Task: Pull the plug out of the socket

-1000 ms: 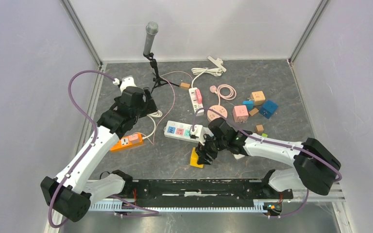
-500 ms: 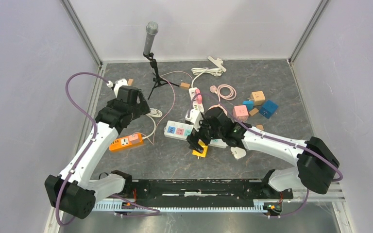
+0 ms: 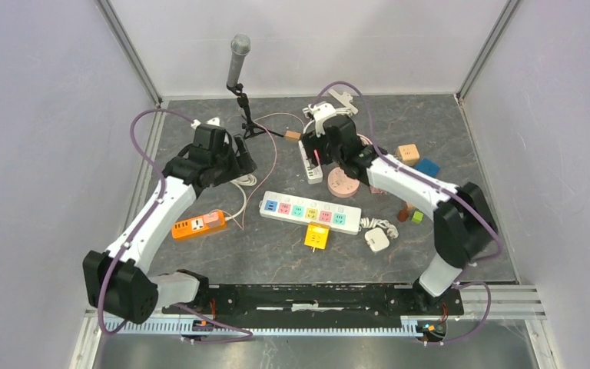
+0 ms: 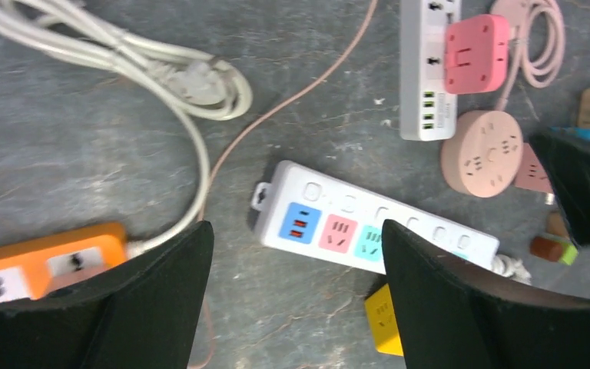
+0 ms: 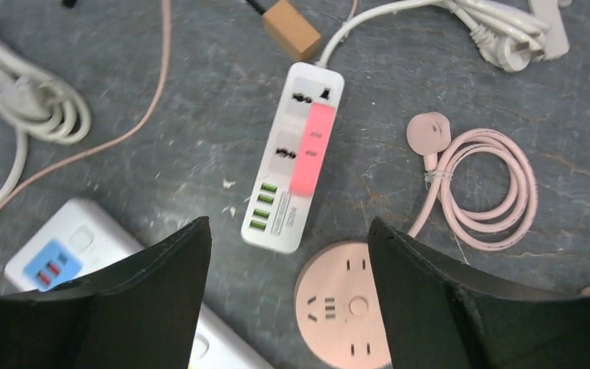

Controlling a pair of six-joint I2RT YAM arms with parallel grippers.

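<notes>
Right claw [image 5: 288, 224] has swung over the white strip [image 5: 275, 192], lettering illegible.

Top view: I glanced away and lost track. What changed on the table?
The right gripper left the yellow plug, which now lies free in front of the long white strip, and swung to the far side, open above the short strip. The left gripper barely shifted; the orange strip and both white ones stayed put.

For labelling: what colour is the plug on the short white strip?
The plug is pink; right wrist view.
</notes>
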